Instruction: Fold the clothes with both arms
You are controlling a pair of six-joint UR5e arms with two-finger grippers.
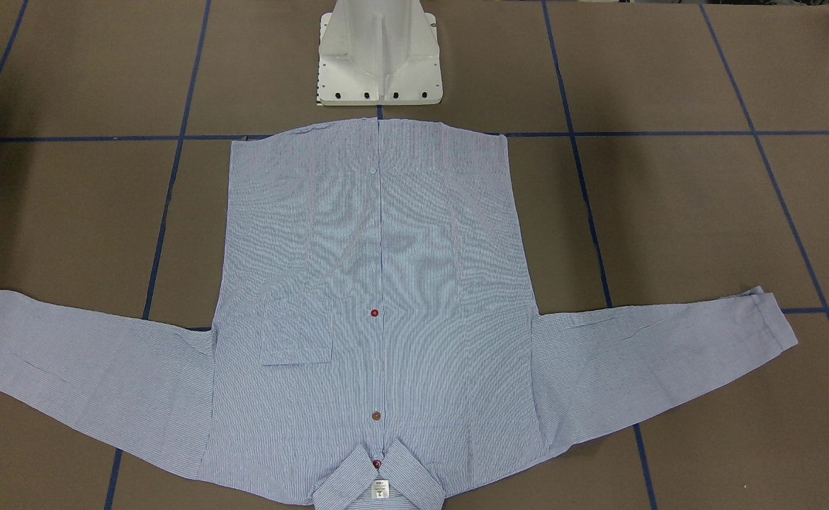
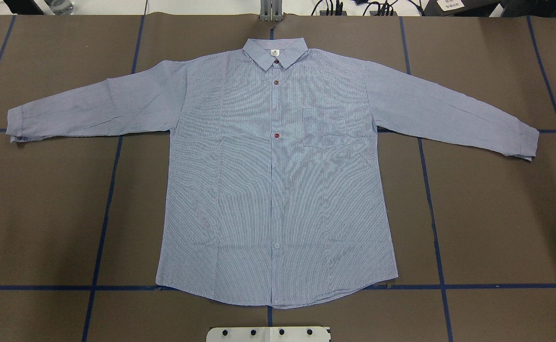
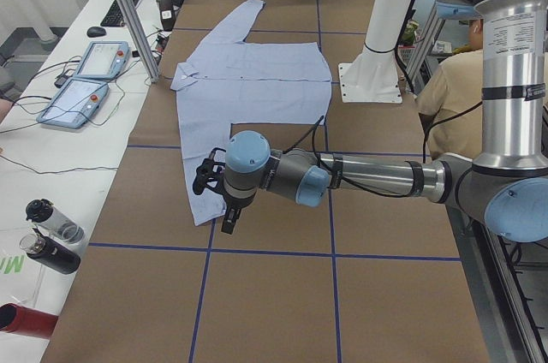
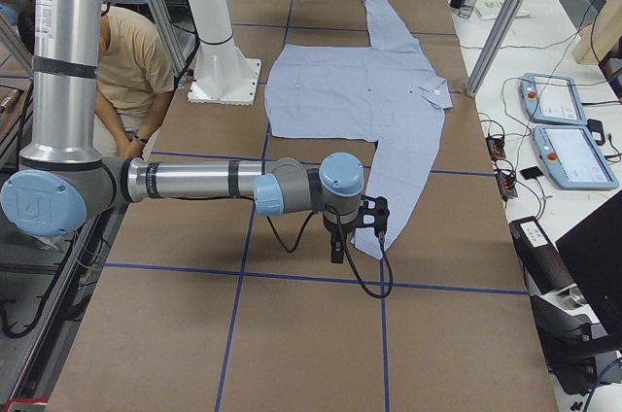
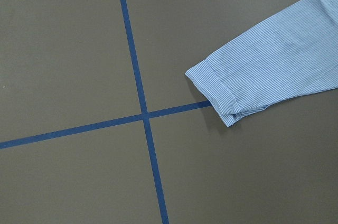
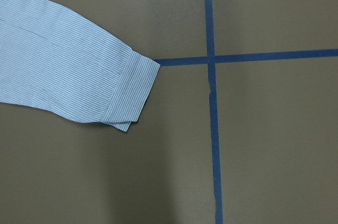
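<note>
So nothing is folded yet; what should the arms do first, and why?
Probably lower each tool onto its near cuff and grip it. The shirt lies flat, sleeves spread; the left tool hangs by the left cuff, the right tool by the right cuff, both cuffs lying free.

Shirt flat on table, collar far side, hem near pedestal

brown table — blue tape grid, shirt spread flat
</note>
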